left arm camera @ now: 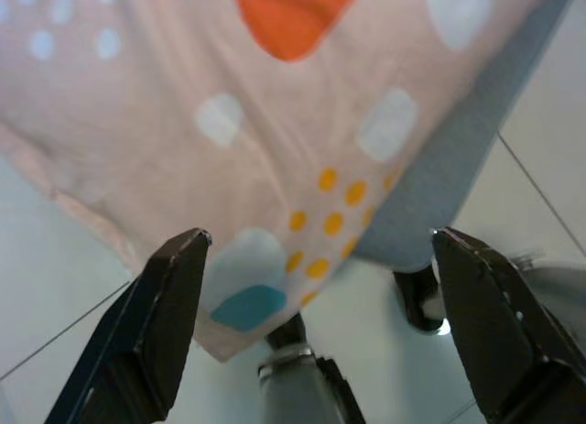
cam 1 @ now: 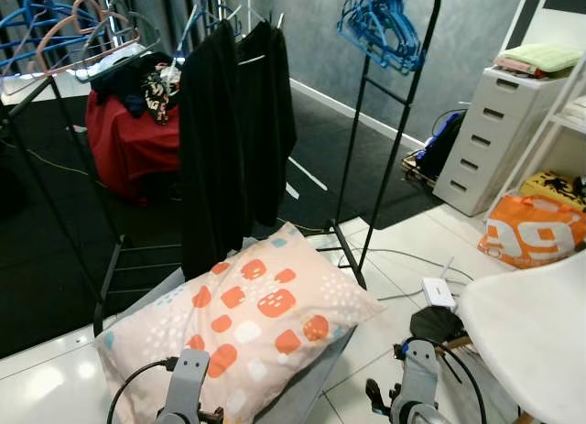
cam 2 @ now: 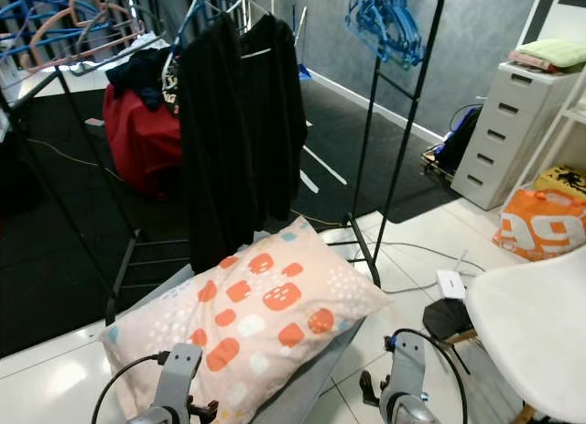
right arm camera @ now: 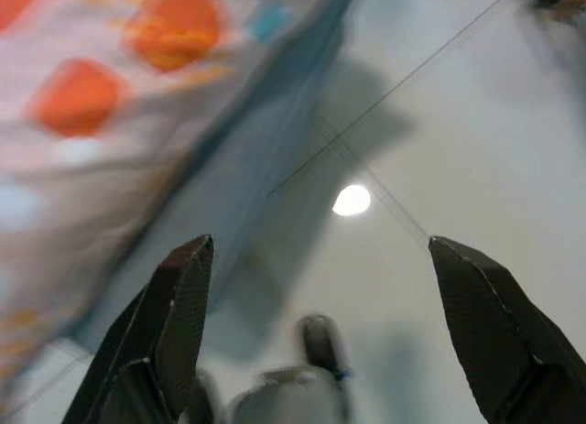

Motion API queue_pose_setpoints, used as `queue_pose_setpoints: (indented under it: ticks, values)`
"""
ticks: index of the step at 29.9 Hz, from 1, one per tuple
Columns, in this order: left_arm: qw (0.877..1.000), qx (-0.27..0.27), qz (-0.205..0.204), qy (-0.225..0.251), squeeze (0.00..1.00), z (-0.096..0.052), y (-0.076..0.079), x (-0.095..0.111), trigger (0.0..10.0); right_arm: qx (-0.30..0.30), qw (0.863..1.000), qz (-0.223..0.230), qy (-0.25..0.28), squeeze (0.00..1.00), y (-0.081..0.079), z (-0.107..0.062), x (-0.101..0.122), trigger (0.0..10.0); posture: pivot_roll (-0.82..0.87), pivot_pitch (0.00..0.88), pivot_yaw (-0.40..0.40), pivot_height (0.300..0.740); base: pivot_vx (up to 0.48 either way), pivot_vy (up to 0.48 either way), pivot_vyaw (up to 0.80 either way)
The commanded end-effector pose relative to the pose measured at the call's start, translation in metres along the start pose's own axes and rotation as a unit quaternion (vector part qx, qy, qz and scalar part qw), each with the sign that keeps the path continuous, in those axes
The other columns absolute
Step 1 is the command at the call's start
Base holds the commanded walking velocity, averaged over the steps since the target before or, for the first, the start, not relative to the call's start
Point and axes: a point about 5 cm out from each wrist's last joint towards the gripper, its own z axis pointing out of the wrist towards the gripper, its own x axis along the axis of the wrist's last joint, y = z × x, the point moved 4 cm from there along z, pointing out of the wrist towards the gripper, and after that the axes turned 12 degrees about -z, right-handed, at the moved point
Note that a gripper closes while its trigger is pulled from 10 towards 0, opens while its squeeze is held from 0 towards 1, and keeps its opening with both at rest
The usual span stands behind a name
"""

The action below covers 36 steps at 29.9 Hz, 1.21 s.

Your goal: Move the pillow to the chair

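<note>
The pillow point(cam 1: 252, 319), pink with orange and white patches, lies on a low grey seat point(cam 1: 307, 392) in front of me. The white chair point(cam 1: 536, 337) stands to the right on the white floor. My left arm point(cam 1: 186, 387) is low by the pillow's near edge. In the left wrist view my left gripper point(left arm camera: 320, 235) is open, its fingers point(left arm camera: 165, 305) spread wide above the pillow's corner point(left arm camera: 275, 149). My right arm point(cam 1: 414, 383) hangs between the grey seat and the chair. My right gripper point(right arm camera: 320, 244) is open over the floor, with the pillow's edge point(right arm camera: 82, 122) to one side.
A black clothes rack point(cam 1: 366, 149) with dark garments point(cam 1: 233, 131) and blue hangers point(cam 1: 380, 26) stands just behind the pillow. A white box with cables point(cam 1: 439, 291) lies on the floor. Farther off are a red bag point(cam 1: 133, 140), white drawers point(cam 1: 490, 135) and an orange bag point(cam 1: 531, 232).
</note>
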Motion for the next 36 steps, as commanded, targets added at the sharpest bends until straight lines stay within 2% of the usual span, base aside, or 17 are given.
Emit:
queue_pose_setpoints:
  ticks: [1,2,3,5,6,7,8,9,10,11,12,20,23,28,30,33,36]
  values:
    - [1.0,0.014,-0.027,0.008,0.0,-0.002,-0.006,-0.004,10.0,0.02,0.997,0.0,0.072,0.0,0.004,0.004,0.065,10.0,-0.17,0.0,-0.048,0.719,0.0,0.0,0.0]
    - [0.997,0.023,-0.062,0.029,0.0,-0.002,-0.008,-0.001,10.0,0.039,0.994,0.012,0.104,0.0,0.003,0.003,0.098,10.0,-0.16,0.0,-0.044,0.714,0.0,0.0,0.0]
    - [0.996,0.037,-0.066,0.05,0.0,-0.004,-0.012,0.003,10.0,0.054,0.99,0.031,0.127,0.0,0.001,0.001,0.121,10.0,-0.15,0.0,-0.04,0.709,0.0,0.0,0.0]
    - [0.995,0.046,-0.065,0.064,0.0,-0.004,-0.014,0.005,10.0,0.062,0.988,0.046,0.136,0.0,-0.001,0.0,0.129,10.0,-0.15,0.0,-0.042,0.704,0.0,0.0,0.0]
    - [0.99,0.057,-0.047,0.122,0.0,-0.008,-0.044,0.053,10.0,0.077,0.983,0.086,0.14,0.0,-0.007,0.001,0.133,10.0,-0.13,0.003,-0.033,0.694,0.0,0.0,0.0]
    - [0.986,0.056,-0.037,0.154,0.0,-0.013,-0.062,0.087,10.0,0.079,0.982,0.101,0.138,0.0,-0.008,0.001,0.133,10.0,-0.13,0.003,-0.033,0.689,0.0,0.0,0.0]
    - [0.986,0.056,-0.037,0.154,0.0,-0.013,-0.062,0.087,10.0,0.079,0.982,0.101,0.138,0.0,-0.008,0.001,0.133,10.0,-0.13,0.003,-0.033,0.689,0.0,0.0,0.0]
    - [0.982,0.055,-0.029,0.176,0.0,-0.019,-0.073,0.109,10.0,0.081,0.981,0.109,0.137,0.0,-0.009,0.001,0.132,10.0,-0.13,0.007,-0.03,0.684,0.0,0.0,0.0]
    - [0.982,0.055,-0.029,0.176,0.0,-0.019,-0.073,0.109,10.0,0.081,0.981,0.109,0.137,0.0,-0.009,0.001,0.132,10.0,-0.13,0.007,-0.03,0.684,0.0,0.0,0.0]
    - [0.979,0.054,-0.009,0.195,0.0,-0.025,-0.081,0.129,10.0,0.089,0.981,0.109,0.134,0.0,-0.014,0.002,0.132,10.0,-0.13,0.021,-0.023,0.679,0.0,0.0,0.0]
    - [0.978,0.053,0.004,0.199,0.0,-0.026,-0.082,0.133,10.0,0.097,0.982,0.101,0.124,0.0,-0.02,0.003,0.128,10.0,-0.13,0.029,-0.026,0.674,0.0,0.0,0.0]
    - [0.981,0.039,0.043,0.187,0.0,-0.023,-0.073,0.124,10.0,0.11,0.989,0.075,0.068,0.0,-0.035,0.008,0.105,10.0,-0.13,0.045,-0.028,0.649,0.0,0.0,0.0]
    - [0.981,0.028,0.038,0.186,0.0,-0.021,-0.067,0.118,10.0,0.108,0.987,0.097,0.067,0.0,-0.033,0.008,0.104,10.0,-0.13,0.053,-0.023,0.634,0.0,0.0,0.0]
    - [0.981,0.024,0.038,0.188,0.0,-0.022,-0.066,0.12,10.0,0.101,0.988,0.1,0.066,0.0,-0.029,0.007,0.104,10.0,-0.13,0.06,-0.024,0.604,0.0,0.0,0.0]
    - [0.981,0.023,0.035,0.189,0.0,-0.022,-0.066,0.12,10.0,0.099,0.987,0.108,0.065,0.0,-0.028,0.007,0.103,10.0,-0.13,0.06,-0.024,0.594,0.0,0.0,0.0]
    - [0.98,0.02,0.023,0.198,0.0,-0.022,-0.065,0.124,10.0,0.092,0.977,0.178,0.079,0.0,-0.016,0.005,0.106,10.0,-0.12,0.064,-0.031,0.579,0.0,0.0,0.0]
    - [0.979,0.019,0.022,0.2,0.0,-0.022,-0.064,0.125,10.0,0.094,0.973,0.193,0.088,0.0,-0.014,0.004,0.109,10.0,-0.12,0.067,-0.029,0.569,0.0,0.0,0.0]
